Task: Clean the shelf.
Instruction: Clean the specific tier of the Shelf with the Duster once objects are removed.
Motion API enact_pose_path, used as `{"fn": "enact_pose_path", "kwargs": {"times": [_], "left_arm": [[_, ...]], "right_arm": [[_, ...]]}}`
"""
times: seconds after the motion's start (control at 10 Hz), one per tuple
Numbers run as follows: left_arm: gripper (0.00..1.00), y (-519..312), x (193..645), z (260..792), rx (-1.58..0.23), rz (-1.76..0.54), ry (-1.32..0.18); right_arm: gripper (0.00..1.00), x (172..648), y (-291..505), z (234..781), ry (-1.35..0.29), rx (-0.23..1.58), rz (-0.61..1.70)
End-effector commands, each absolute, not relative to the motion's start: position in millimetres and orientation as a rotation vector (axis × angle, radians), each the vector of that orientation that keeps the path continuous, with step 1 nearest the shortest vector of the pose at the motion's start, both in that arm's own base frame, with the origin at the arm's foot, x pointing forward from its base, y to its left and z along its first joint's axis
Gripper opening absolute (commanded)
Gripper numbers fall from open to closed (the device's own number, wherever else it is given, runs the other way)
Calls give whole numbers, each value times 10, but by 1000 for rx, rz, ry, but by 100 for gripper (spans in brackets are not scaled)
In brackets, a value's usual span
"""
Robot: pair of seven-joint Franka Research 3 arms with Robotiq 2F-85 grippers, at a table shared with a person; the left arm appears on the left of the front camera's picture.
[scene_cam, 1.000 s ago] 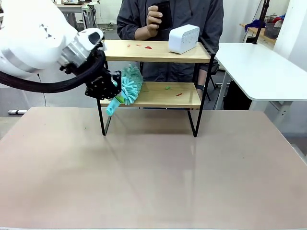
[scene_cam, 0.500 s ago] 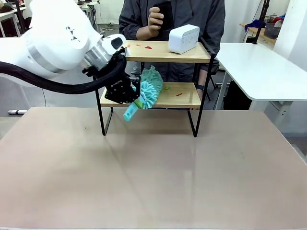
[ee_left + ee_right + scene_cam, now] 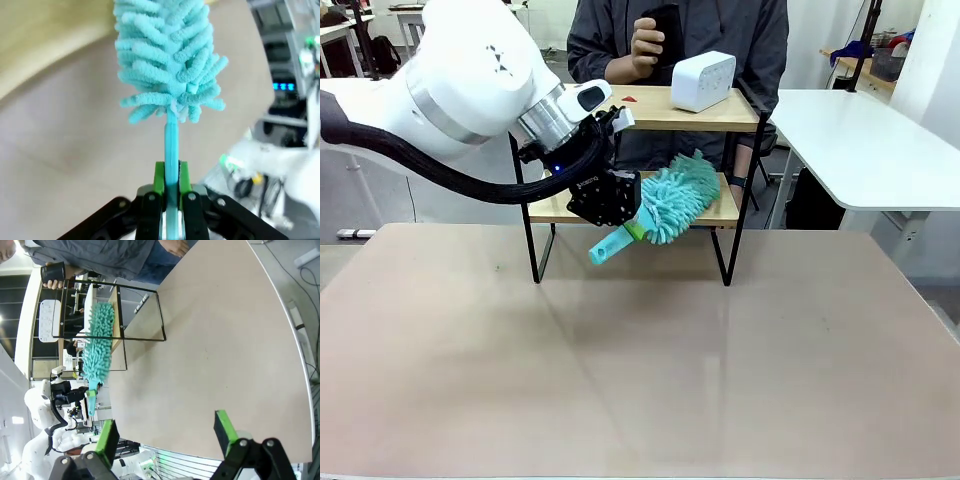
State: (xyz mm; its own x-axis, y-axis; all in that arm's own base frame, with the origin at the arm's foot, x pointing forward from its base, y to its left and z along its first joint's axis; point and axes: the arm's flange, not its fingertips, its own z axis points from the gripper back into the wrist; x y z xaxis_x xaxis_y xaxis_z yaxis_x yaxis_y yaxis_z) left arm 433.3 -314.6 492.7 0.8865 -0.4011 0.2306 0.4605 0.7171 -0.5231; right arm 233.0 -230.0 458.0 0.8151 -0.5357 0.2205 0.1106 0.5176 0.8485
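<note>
Swung to the right since a moment ago by the left gripper [image 3: 632,226]: a fluffy teal duster [image 3: 675,195], then near the left end of the shelf [image 3: 705,120], now over the middle of its lower board.

Far left, a big white arm [image 3: 470,80] with a thick black cable, reaching in toward the shelf. Next, black fingers squeezed tight on the duster's thin handle, with green pads [image 3: 160,175] pressed on both sides of it in the left wrist view. Handle end poking down and left below the grip. Fluffy head tilted up and right, across the front of the lower board. Cannot tell if touching the wood.

Standing at the far edge of the tan table [image 3: 640,360] on thin black legs, two wooden boards, one above the other. On the top board, small red bits [image 3: 630,99] and, to the right, a white box [image 3: 703,80]. Behind, a person [image 3: 740,40] in a dark grey top, one hand [image 3: 645,38] up, holding a dark thing. Far right, a white side table [image 3: 860,140].

In the right wrist view, right gripper [image 3: 166,437] spread wide with nothing between its fingers, well apart from the shelf.
</note>
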Motion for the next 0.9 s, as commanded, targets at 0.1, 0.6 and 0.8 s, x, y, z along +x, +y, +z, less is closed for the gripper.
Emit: {"fn": "enact_pose_path", "kwargs": {"times": [0.1, 0.6, 0.8], "left_arm": [[12, -2851, 4200, 5019, -587, -738, 136], [12, -2029, 3402, 5238, -562, -943, 208], [12, -1970, 3302, 5249, -597, -970, 190]], "right_arm": [[100, 2354, -2299, 4586, -524, 969, -387], [100, 2354, -2299, 4586, -524, 969, -387], [100, 2354, -2299, 4586, -524, 969, -387]]}}
